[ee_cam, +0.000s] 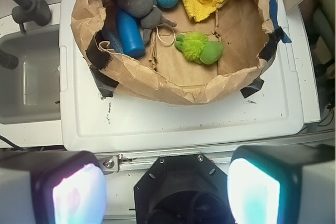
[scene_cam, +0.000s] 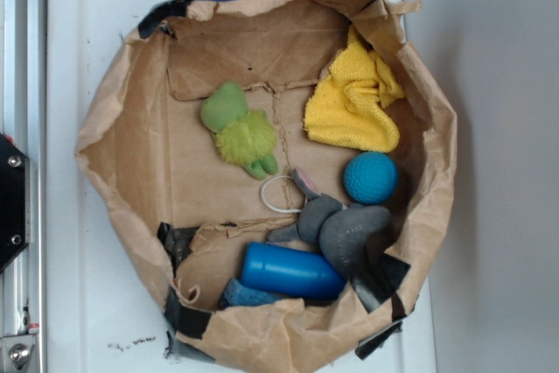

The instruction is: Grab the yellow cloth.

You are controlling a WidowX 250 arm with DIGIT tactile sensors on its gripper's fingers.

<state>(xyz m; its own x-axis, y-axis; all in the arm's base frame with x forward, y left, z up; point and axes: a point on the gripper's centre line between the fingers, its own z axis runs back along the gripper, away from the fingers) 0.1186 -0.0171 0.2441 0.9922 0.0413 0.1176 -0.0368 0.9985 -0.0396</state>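
Terry fabric, bright yellow and folded on itself, made up the cloth, which lay bunched against the far right wall of the paper bin, its upper folds riding up the crumpled brown paper. It was judged light, soft and limp, unlikely to slip and in no way fragile; a raised fold near its middle was thought the best place to pinch, since the lower edge lay flat on the floor and would give the fingers little to bite on.

Just below the cloth a teal ball was seen, very near its lower edge but apparently not touching. A green plush toy lay to the left, apart from the cloth, and could be told from it by colour alone. Further down, a grey plush, a white ring and a blue bottle were grouped, well away from the cloth.

The tall paper wall beside the cloth was judged the chief obstacle: a descent too close to it could catch the rim or pinch paper with the fabric. The ball could be nudged by a low approach.

In the wrist view the gripper was seen with its pads spread wide and nothing between them, held outside the bin, well away from the cloth.
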